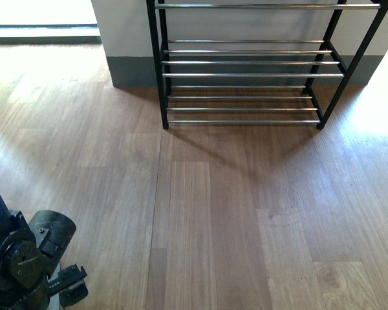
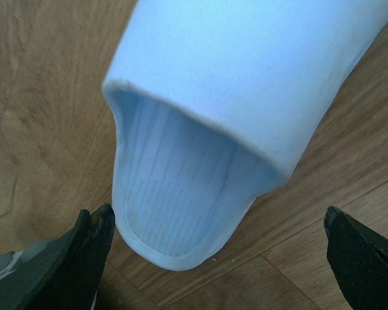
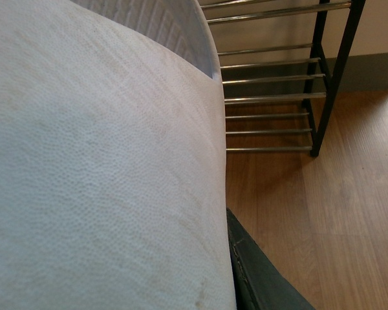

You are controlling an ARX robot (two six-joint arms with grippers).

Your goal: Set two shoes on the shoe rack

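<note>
Left gripper [image 2: 216, 223] was spread wide, straddling the heel of a pale blue slide [image 2: 246, 77] on the floor, well short of the shoe rack [image 1: 246, 74]. Second slide [image 3: 103, 161] sat against the right gripper's finger [image 3: 252, 278], apparently clamped, facing the rack. Pick step was in hand. Next: close left squarely, then lift.

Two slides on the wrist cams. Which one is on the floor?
The left-view slide: flat on the wood floor, inside the open left hand. The right-view slide fills its picture, no floor contact visible.
</note>
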